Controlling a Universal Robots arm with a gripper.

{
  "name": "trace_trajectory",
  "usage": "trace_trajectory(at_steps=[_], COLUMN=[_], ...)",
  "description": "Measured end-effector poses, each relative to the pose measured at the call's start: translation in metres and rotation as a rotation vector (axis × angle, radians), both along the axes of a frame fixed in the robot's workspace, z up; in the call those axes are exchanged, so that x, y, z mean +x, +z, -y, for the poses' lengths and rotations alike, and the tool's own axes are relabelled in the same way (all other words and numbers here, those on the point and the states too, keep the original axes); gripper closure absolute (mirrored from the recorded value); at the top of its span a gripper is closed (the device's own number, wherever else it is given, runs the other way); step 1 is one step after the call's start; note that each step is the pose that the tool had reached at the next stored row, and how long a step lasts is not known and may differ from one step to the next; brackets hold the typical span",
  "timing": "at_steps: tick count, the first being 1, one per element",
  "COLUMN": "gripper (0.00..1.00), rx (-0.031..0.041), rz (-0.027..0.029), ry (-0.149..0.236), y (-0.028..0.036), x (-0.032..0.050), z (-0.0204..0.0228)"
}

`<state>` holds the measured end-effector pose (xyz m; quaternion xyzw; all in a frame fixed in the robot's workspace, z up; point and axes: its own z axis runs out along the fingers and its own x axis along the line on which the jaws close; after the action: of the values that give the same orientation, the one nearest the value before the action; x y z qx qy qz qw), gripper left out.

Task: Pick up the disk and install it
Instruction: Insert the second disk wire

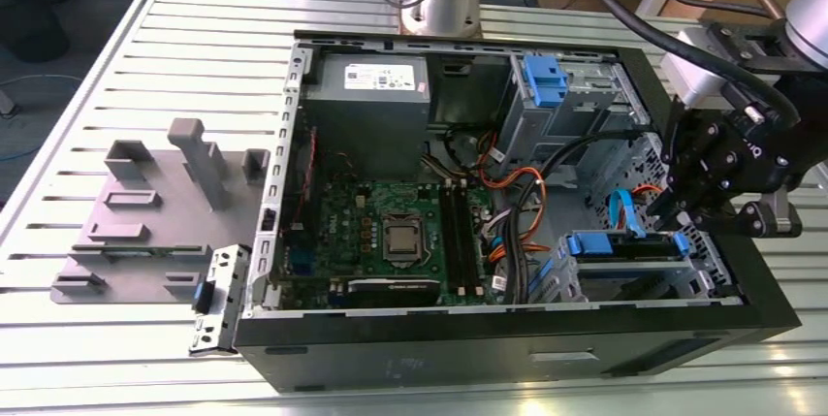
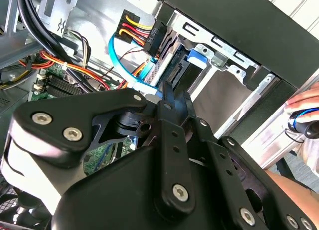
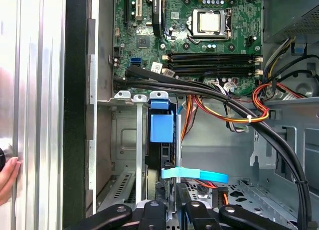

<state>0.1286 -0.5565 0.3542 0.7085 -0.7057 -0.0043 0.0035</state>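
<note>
The disk (image 1: 623,244) sits in the lower drive cage at the front right corner of the open computer case (image 1: 518,338), its blue side rails showing. In the first wrist view the disk (image 3: 162,128) stands edge-on in the cage with a blue tab on top. My gripper (image 1: 680,220) hangs just over the case's right wall, close behind the disk. In the second wrist view the two black fingers (image 2: 168,98) stand a little apart with nothing between them, pointing at the disk's (image 2: 179,70) connector end. A light blue data cable (image 3: 194,174) crosses just in front of the gripper (image 3: 172,210).
The case holds a motherboard (image 1: 388,232), a grey power-supply box (image 1: 368,96), an upper drive cage (image 1: 544,81) and bundles of orange and black cables (image 1: 518,193). A grey stand (image 1: 155,212) lies at the exterior view's left. A person's hand (image 2: 304,115) rests beside the case.
</note>
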Motion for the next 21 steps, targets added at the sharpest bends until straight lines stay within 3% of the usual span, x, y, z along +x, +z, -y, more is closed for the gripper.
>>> trace_trajectory(at_steps=[6, 15, 21], gripper=[0.76, 0.76, 0.76], rx=[-0.0002, -0.0001, -0.0001], rz=[0.0, 0.0, 0.0], ry=[0.0, 0.0, 0.0], y=[0.0, -0.0007, -0.0007], x=[0.0, 0.0, 0.0], z=[-0.0029, -0.0119, -0.0125])
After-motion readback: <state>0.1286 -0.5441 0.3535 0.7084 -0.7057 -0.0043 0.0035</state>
